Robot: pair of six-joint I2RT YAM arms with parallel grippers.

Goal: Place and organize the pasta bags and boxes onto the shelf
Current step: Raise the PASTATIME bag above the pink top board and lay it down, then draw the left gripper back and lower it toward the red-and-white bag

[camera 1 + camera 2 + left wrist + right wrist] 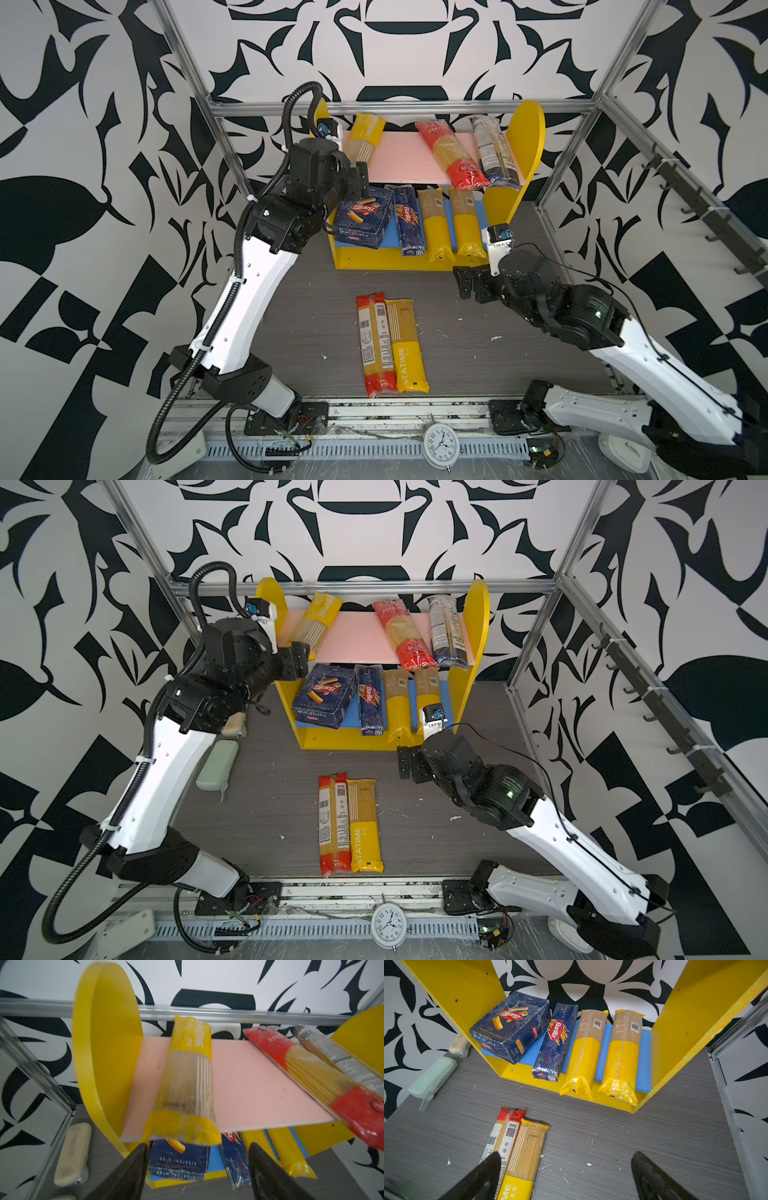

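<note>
The yellow shelf point(528, 137) has a pink upper board point(403, 160) carrying a yellow-ended bag point(187, 1084), a red bag point(453, 153) and a dark blue bag point(494, 153). On its blue lower board point(644, 1059) lie the wide Barilla box point(363, 218), the narrow Barilla box point(409, 222) and two yellow bags point(432, 224). A red bag point(374, 345) and a yellow bag point(407, 345) lie side by side on the table. My left gripper point(198, 1147) is open and empty, just in front of the upper yellow bag's near end. My right gripper point(566, 1155) hangs open over the table beside the two loose bags.
A green oblong case point(216, 764) and a beige one point(235, 725) lie on the table left of the shelf, under my left arm. A metal frame bar point(399, 109) runs behind the shelf. A white clock point(440, 446) sits at the front rail.
</note>
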